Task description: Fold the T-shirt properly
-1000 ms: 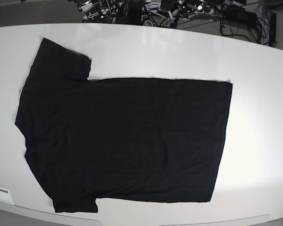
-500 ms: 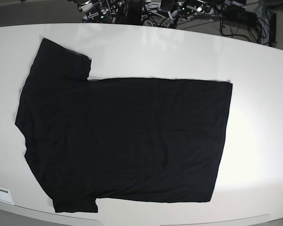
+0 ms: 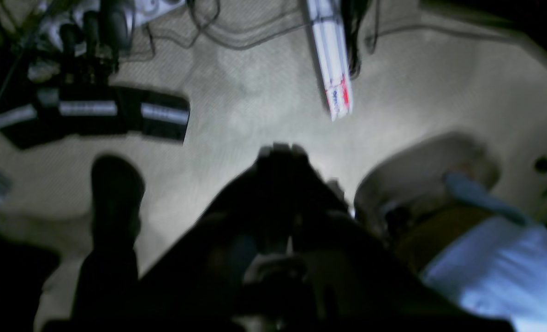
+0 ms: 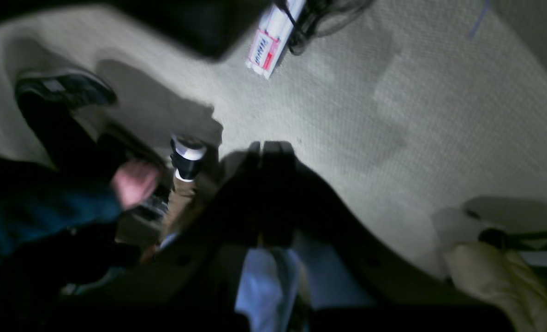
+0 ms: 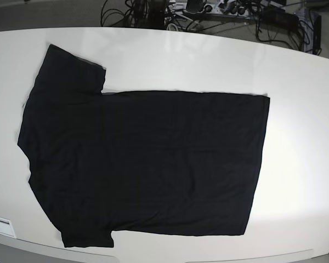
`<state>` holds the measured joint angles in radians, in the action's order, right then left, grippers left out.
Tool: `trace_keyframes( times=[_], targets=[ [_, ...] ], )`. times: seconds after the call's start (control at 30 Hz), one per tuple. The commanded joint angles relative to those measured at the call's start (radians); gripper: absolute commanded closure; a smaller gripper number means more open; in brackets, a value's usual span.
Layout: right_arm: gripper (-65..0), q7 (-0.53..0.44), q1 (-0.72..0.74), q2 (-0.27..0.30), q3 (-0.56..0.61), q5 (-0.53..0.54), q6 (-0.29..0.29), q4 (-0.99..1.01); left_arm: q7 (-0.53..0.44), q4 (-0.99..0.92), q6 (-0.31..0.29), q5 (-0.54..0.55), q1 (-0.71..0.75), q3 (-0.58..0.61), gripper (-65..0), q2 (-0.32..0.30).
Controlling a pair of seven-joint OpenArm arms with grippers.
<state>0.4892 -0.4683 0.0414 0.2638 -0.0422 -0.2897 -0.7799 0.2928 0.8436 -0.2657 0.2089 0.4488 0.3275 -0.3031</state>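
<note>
The black T-shirt (image 5: 142, 164) lies spread flat on the white table (image 5: 301, 109), plain face up, sleeves at the left and hem at the right. No print shows. Neither gripper is in the base view. In the left wrist view my left gripper (image 3: 282, 152) is a dark, blurred shape with its fingers together, hanging over carpet floor. In the right wrist view my right gripper (image 4: 271, 147) also has its fingers together and holds nothing, over the floor. Both are away from the shirt.
A white label (image 5: 0, 224) sits at the table's front left edge. Cables and gear (image 5: 208, 11) lie behind the table. The wrist views show a power strip (image 3: 333, 69), a person's shoe (image 3: 116, 184) and a hand (image 4: 133, 182).
The arm parts seen at the top edge of the base view have moved out of it. The T-shirt has not moved.
</note>
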Motion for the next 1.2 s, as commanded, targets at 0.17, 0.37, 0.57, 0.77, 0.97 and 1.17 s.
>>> trace_keyframes(
  times=[0.17,0.37,0.57,0.77,0.97,1.17],
  targets=[
    [0.0,0.023,-0.278,0.080,-0.002,0.009,-0.005,-0.413,0.006,0.468,0.051,-0.032,0.286,-0.003,0.0,-0.196],
    [0.0,0.073,-0.539,0.201,-0.002,0.006,0.091,-0.857,0.072,0.902,0.126,-0.170,0.532,-0.101,0.0,-0.352],
    [0.0,0.083,-0.767,0.325,-0.002,-0.116,0.219,-1.227,0.103,1.208,0.123,-0.179,0.719,-0.314,0.0,-0.436],
    [0.0,0.128,-0.841,0.375,-0.002,-0.248,0.334,-1.486,0.127,1.406,0.090,-0.179,0.819,-0.500,0.0,-0.445],
    [0.0,0.186,-0.841,0.378,-0.003,-0.332,0.407,-1.576,0.127,1.513,0.086,-0.179,0.821,-0.611,0.0,-0.446],
    [0.0,0.149,-0.841,0.377,-0.011,-0.423,0.436,-1.576,0.104,1.513,0.086,-0.212,0.786,-0.638,0.0,-0.475]
  ],
)
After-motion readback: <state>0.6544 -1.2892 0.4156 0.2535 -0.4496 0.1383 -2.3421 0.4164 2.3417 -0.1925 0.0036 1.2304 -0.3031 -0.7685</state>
